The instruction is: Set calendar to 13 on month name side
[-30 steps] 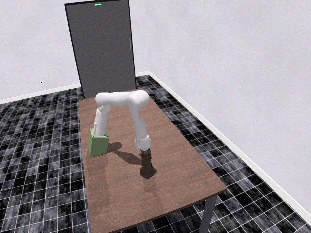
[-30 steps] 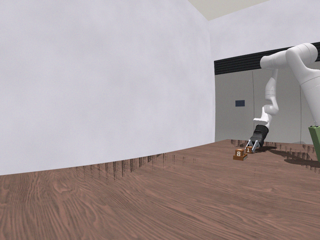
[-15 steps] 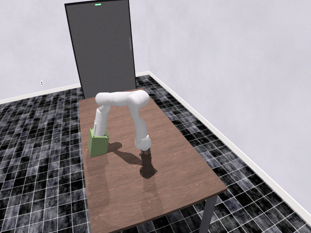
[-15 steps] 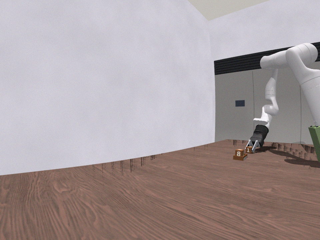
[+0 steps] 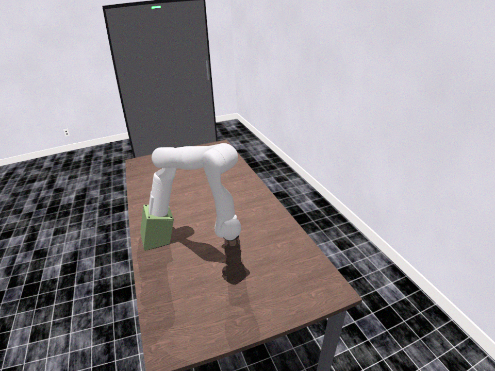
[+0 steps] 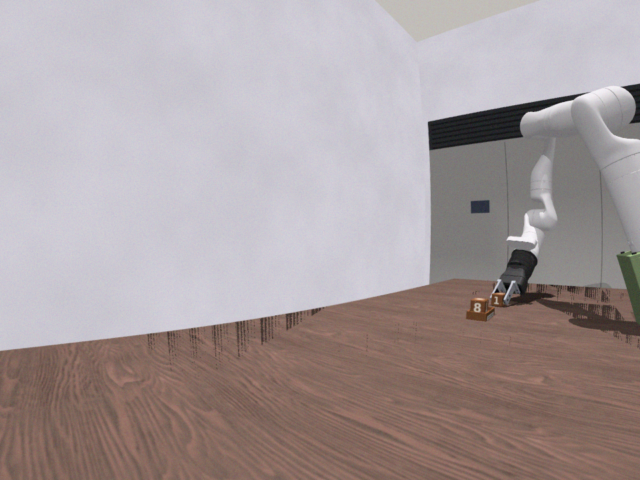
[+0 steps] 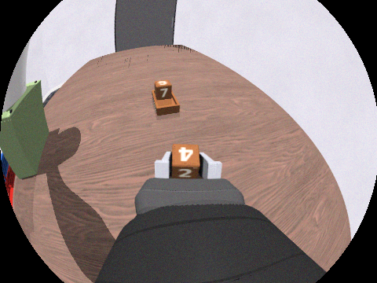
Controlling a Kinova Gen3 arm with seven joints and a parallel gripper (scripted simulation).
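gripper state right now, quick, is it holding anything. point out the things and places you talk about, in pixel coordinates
Gripper (image 5: 231,242) (image 6: 501,301) (image 7: 184,160): partway open around the cube (image 6: 497,299) (image 7: 185,154); can't tell whether it's gripped.

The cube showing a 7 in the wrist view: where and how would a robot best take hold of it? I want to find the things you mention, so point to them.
Probably by the upper part of two opposite upright sides, coming straight down from above. The cube (image 6: 477,305) (image 7: 162,90) stands flat in one end of the tray (image 6: 476,315) (image 7: 169,111), its top rising above the low walls, so the claw's fingers could stay above the rim.
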